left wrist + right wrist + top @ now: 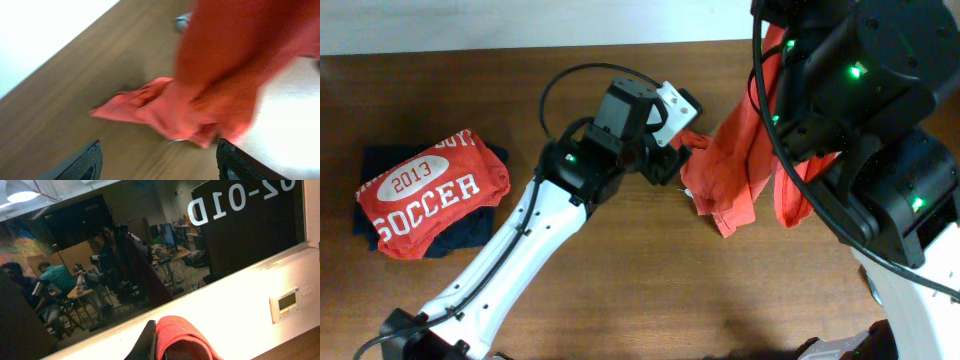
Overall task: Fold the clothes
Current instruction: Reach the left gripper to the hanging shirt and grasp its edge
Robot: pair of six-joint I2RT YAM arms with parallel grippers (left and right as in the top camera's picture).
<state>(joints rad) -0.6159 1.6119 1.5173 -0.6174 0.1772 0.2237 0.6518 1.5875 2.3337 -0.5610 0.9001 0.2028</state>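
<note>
Orange-red shirt [740, 165] tight in right gripper [156, 341], its hem just beyond wide-apart left gripper [159, 162]

On the folded T-shirt [425, 195], well to the left of the fingers of the left gripper [682, 150], "2013" is printed in a white oval, with "SOCCER" in white capitals beneath it; the line above the oval cannot be read. Above and to the right of the right gripper [155, 337], large white characters are seen back to front on a dark window panel [250, 235]: "D", "1", "0", a dash, "2", then a cut-off figure.
</note>
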